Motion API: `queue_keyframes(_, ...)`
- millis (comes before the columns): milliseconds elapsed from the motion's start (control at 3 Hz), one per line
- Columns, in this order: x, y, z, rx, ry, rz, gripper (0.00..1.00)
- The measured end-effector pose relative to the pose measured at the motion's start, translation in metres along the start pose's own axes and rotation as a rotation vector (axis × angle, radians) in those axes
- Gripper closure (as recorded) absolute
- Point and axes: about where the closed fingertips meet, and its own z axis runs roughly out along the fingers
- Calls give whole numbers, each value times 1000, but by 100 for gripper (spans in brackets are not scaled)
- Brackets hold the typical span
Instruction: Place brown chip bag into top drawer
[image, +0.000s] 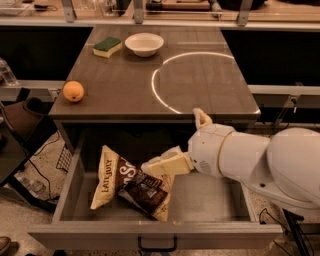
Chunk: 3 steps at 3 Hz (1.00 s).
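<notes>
The brown chip bag (131, 185) lies in the open top drawer (215, 200), left of centre, with its "LATE JULY" side facing left and one cream-yellow end toward the drawer front. My gripper (156, 167) hovers just above the bag's right upper end, pointing left, open and holding nothing. The white arm (260, 162) reaches in from the right over the drawer. The drawer's dark pull handle (157, 246) shows at the bottom edge.
The brown counter top (200, 85) above the drawer holds a green-yellow sponge (107, 46), a white bowl (144, 43) and an orange (73, 91) near its left edge. A bright ring of light lies on its right half. Cables and a dark chair stand at left.
</notes>
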Motion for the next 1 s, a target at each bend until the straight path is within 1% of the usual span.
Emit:
queue_keyframes(333, -47, -20, -28, 119, -134, 6, 0)
queue_keyframes(667, -68, -52, -66, 265, -226, 48, 0)
queue_keyframes(1000, -67, -93, -123, 467, -255, 89, 0)
